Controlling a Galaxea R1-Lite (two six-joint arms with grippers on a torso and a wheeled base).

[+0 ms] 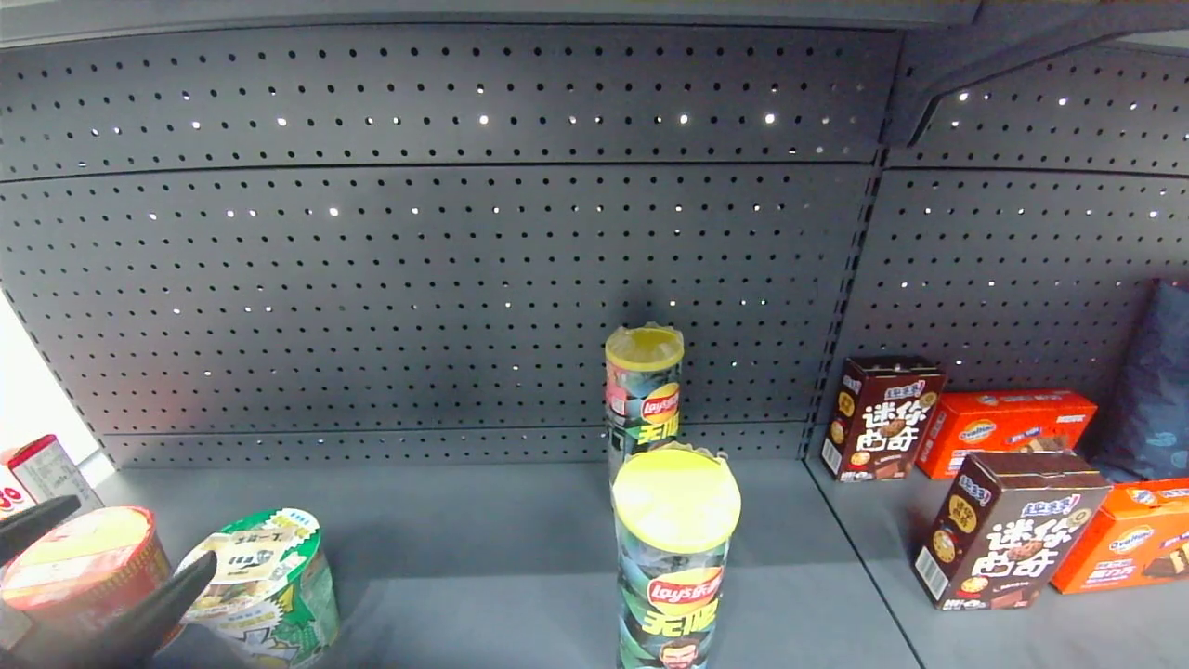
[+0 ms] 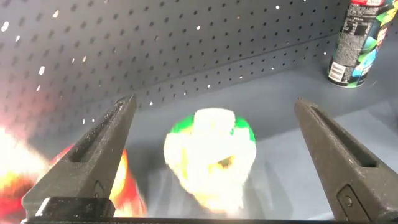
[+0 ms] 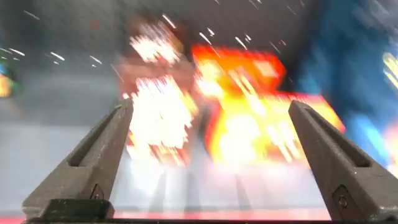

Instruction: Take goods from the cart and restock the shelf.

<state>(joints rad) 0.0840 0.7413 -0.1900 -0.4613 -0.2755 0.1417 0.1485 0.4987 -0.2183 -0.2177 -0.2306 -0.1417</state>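
Note:
On the grey shelf (image 1: 483, 548) two yellow-lidded chip cans stand in a line, one in front (image 1: 675, 557) and one behind (image 1: 643, 395). At the front left are a green noodle cup (image 1: 269, 585) and a red noodle cup (image 1: 84, 562). My left gripper (image 1: 102, 557) is open at that corner, its black fingers partly in front of the red cup in the head view. In the left wrist view the gripper (image 2: 214, 104) holds nothing and the green cup (image 2: 210, 152) lies beyond its fingers. My right gripper (image 3: 211, 107) is open and empty, facing a blurred brown box (image 3: 158, 118) and orange box (image 3: 249, 118).
The right bay holds two brown boxes (image 1: 881, 418) (image 1: 1008, 530), two orange boxes (image 1: 1003, 427) (image 1: 1129, 544) and a dark blue bag (image 1: 1156, 390). A pegboard wall (image 1: 446, 279) closes the back. A red-and-white pack (image 1: 46, 469) shows at the far left.

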